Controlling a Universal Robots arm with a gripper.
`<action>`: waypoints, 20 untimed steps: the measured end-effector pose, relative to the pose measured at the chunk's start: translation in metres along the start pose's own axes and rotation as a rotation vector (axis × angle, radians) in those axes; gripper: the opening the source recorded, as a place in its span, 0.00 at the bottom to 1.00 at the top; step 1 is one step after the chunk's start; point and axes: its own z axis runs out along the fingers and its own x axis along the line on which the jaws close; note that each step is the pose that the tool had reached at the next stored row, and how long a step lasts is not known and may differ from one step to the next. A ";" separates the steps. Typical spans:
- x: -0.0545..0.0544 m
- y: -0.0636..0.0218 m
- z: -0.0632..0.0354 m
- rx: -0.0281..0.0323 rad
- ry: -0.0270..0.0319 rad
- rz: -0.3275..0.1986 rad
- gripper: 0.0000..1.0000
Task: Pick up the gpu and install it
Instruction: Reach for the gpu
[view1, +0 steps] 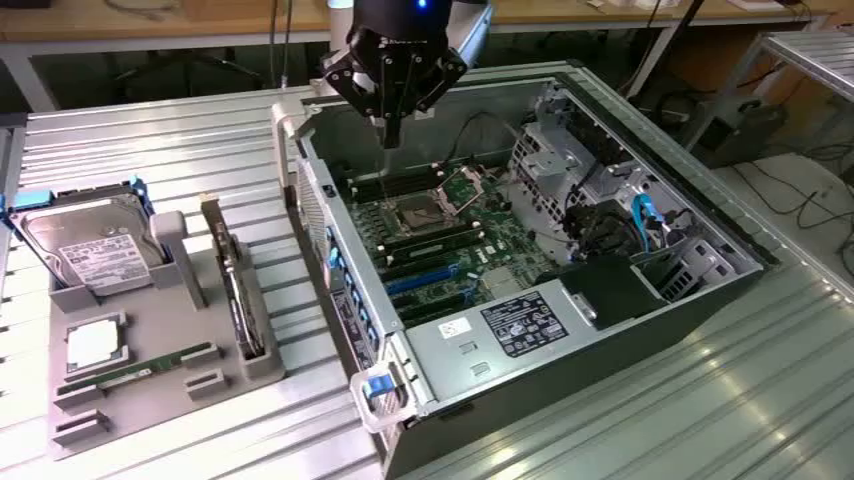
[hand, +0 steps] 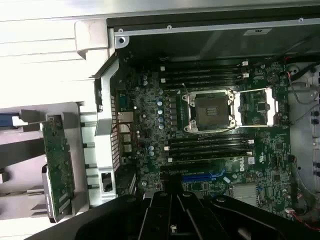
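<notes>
The gpu (view1: 238, 292) stands on edge in a slot of the grey fixture (view1: 260, 368), on the exterior view's left; it is a slim card with a green board and a metal end. The wrist view shows its green board face (hand: 58, 165) beside the case wall. My gripper (view1: 391, 138) hangs over the back end of the open computer case (view1: 534, 335), above the motherboard (hand: 150, 117) and well apart from the gpu. Its fingers (hand: 159, 212) are drawn together into a narrow tip with nothing between them. Black memory slots lie just under the gripper.
The grey fixture also holds a silver hard drive (view1: 87, 250), a square processor (view1: 94, 343) and a narrow memory stick (view1: 140, 368). Inside the case are an open processor socket (hand: 207, 110), black memory slots (hand: 205, 75), a drive cage (view1: 554, 160) and blue cables (view1: 645, 222). Everything rests on a ribbed metal table (view1: 160, 150).
</notes>
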 end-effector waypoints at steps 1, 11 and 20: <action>0.000 0.0000 0.0000 0.0000 0.0000 0.000 0.11; 0.000 0.0000 0.0000 -0.0001 0.0000 0.000 0.11; 0.017 -0.0172 -0.0012 0.0001 0.0000 0.000 0.11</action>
